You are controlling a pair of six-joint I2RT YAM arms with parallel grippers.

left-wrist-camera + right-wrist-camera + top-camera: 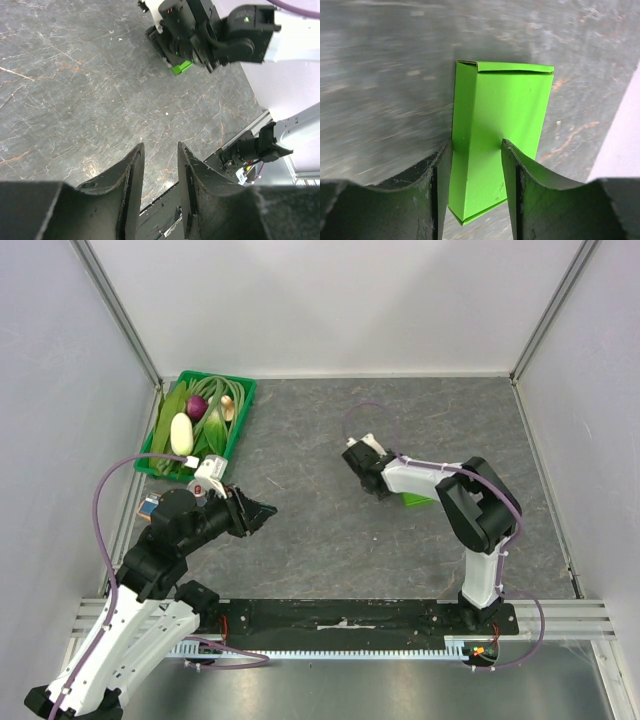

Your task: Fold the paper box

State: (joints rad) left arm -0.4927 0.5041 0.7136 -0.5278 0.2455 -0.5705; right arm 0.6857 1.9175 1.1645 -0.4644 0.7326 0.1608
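Observation:
The paper box (505, 115) is a lime-green folded card shape standing on the grey table. My right gripper (476, 150) is shut on its lower part, and the card is pinched in where the right finger presses. In the top view only a green sliver of the box (418, 500) shows under my right forearm, at mid-right of the table, by the right gripper (385, 490). The left wrist view shows a bit of the box (182, 67) under that gripper. My left gripper (265, 510) hovers over the table left of centre, slightly open and empty (160, 150).
A green crate (240, 415) of vegetables, with a white aubergine (181, 432) and a purple onion (196, 405), stands at the back left, just behind my left arm. White walls enclose the table. A black base rail (350, 615) runs along the near edge.

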